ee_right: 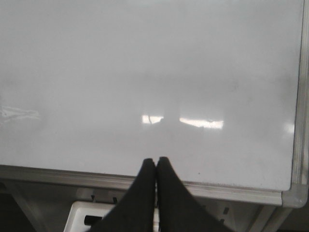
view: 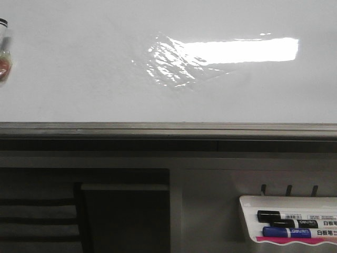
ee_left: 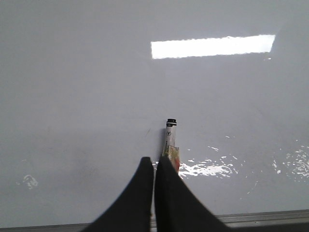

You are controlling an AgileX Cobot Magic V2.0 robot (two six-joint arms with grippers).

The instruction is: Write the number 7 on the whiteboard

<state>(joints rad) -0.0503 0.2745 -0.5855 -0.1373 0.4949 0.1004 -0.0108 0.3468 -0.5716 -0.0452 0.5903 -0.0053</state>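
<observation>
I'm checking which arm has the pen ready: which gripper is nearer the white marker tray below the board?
Right. The right gripper sits just above the marker tray; the left gripper, facing a marker, shows no tray.

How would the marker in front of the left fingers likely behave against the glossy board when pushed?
The marker looks like a rigid, slim, light barrel, so it should not flex. On the glossy whiteboard its tip would probably skid easily. Pushed low by the closed left fingers, it might pivot if pressed hard.

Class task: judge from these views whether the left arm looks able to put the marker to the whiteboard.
Not yet: the left tool is empty, facing a marker on the whiteboard, but nothing lies between them.
</observation>
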